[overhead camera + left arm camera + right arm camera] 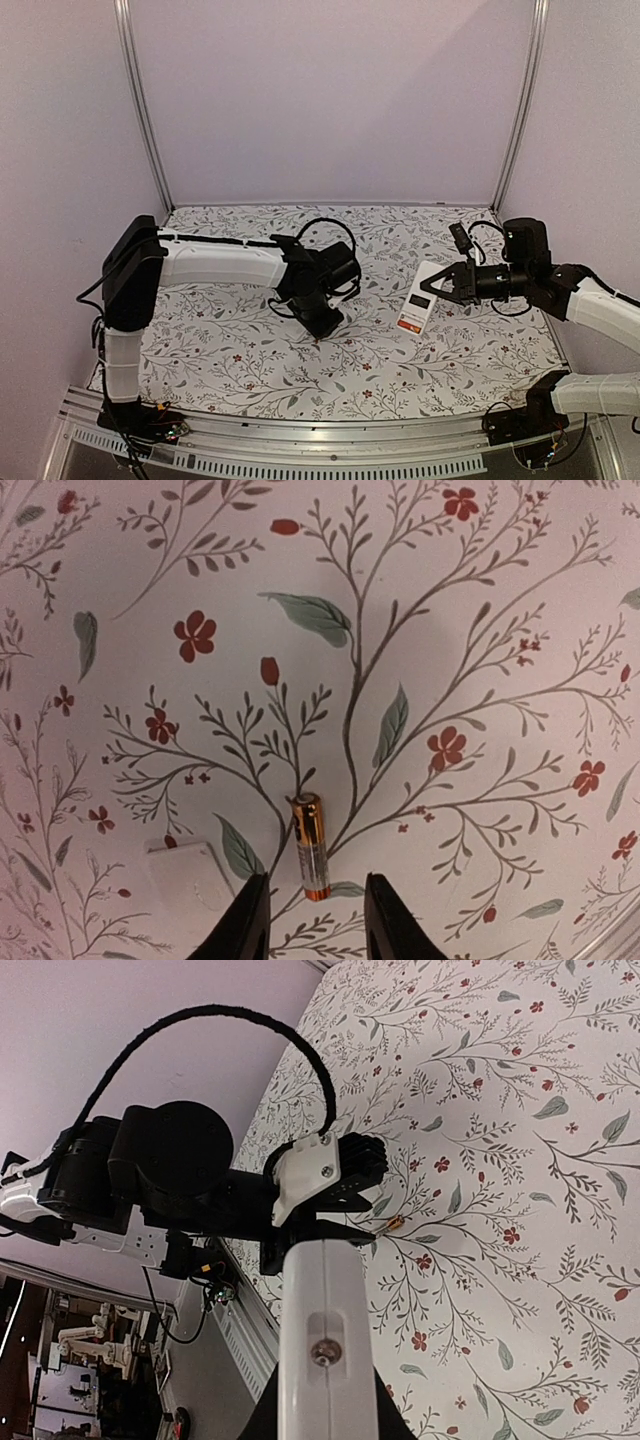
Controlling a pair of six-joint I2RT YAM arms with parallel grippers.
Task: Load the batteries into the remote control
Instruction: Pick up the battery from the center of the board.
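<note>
Nearest to the lens: two dark fingertips of the left gripper, spread apart, nothing between them. Just beyond the gap, one battery lying flat on the flowered cloth, orange-red and silver, its long side running away from the camera, roughly in line with the opening. Just left of it, beside the left fingertip, a small flat white cover plate. No second battery to be found in any view.

Over on the right, the right gripper clamped on one end of the remote, white body slanting toward the left arm, red patch at its near end. Seems lifted off the cloth – hard to say for sure.

Likely step in hand: lowering onto the battery and closing across its width.

Possible troubles from here:
- Round and smooth, so could roll sideways or squirt out of the pinch if caught off-centre or too near one end.
- Could snag or push the cover plate with the left fingertip, being so close.
- Held by one end only – may swing or slip in the grasp when a battery is pressed in.
- Could go in with the poles reversed; markings too small to read here.
</note>
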